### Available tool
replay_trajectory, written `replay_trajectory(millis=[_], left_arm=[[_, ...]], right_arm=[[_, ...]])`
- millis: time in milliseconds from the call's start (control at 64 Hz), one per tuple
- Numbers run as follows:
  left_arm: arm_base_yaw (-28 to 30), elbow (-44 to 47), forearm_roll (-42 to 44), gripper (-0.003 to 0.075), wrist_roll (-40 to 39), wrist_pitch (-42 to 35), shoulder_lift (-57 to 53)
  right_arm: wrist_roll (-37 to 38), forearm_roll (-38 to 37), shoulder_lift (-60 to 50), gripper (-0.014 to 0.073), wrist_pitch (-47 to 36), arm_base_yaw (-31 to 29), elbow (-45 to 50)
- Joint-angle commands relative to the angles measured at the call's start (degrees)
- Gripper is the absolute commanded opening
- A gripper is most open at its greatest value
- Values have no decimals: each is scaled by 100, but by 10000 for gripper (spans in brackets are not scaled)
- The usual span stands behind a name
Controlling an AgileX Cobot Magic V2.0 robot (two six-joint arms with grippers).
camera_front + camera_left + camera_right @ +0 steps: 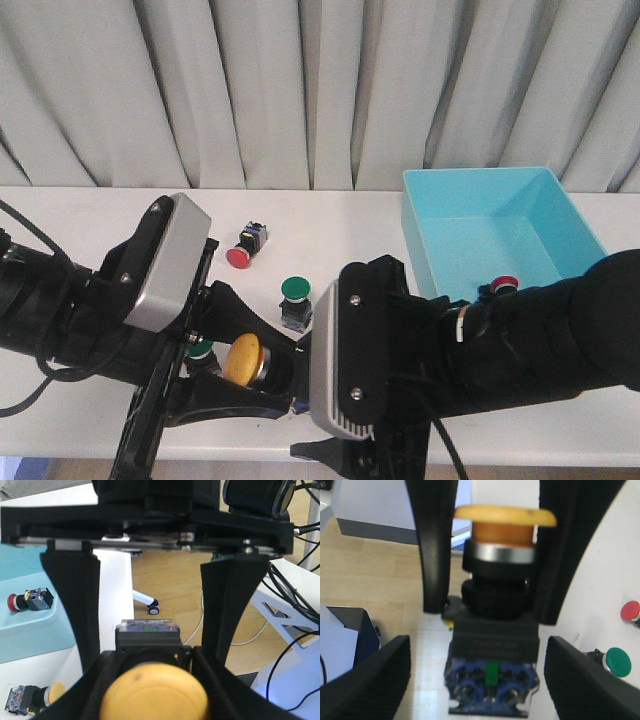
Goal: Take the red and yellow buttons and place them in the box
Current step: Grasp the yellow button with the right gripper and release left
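- Yellow button [245, 358] sits clamped in my left gripper [235, 375], lifted off the counter [90, 215] near its front edge, well short of the box [500, 235].
- My right gripper [492, 680] faces it with its fingers spread wide, touching nothing; it looks like a handover.
- One red button [503, 282] already lies in the box.
- Left to do, as I judge it: this yellow one, plus the red button [245, 247] and a second yellow one lying on the counter. Green buttons [296, 292] stay put.
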Motion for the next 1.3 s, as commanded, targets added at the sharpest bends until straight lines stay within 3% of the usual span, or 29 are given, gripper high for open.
replay_trajectory(millis=[0, 172, 485, 625, 829, 985, 1126, 1282], left_arm=[[-21, -151, -492, 192, -30, 111, -132], [-21, -151, -492, 192, -30, 111, -132], [-21, -151, -474, 214, -25, 57, -132], [-21, -151, -470, 316, -21, 57, -132], [-21, -151, -470, 528, -26, 23, -132], [-21, -151, -421, 601, -43, -152, -132], [-21, -150, -113, 592, -127, -324, -132], [-21, -150, 550, 587, -710, -673, -132]], right_arm=[[-3, 189, -93, 524, -337, 26, -205], [-3, 218, -98, 458, -338, 26, -205], [-3, 298, -98, 232, -292, 26, -205], [-3, 304, -98, 214, -271, 26, -205], [89, 304, -98, 216, -271, 26, -205], [214, 226, -130, 217, -180, 5, -205], [828, -396, -377, 217, 4, 5, -205], [3004, -2515, -756, 217, 248, 3, -205]])
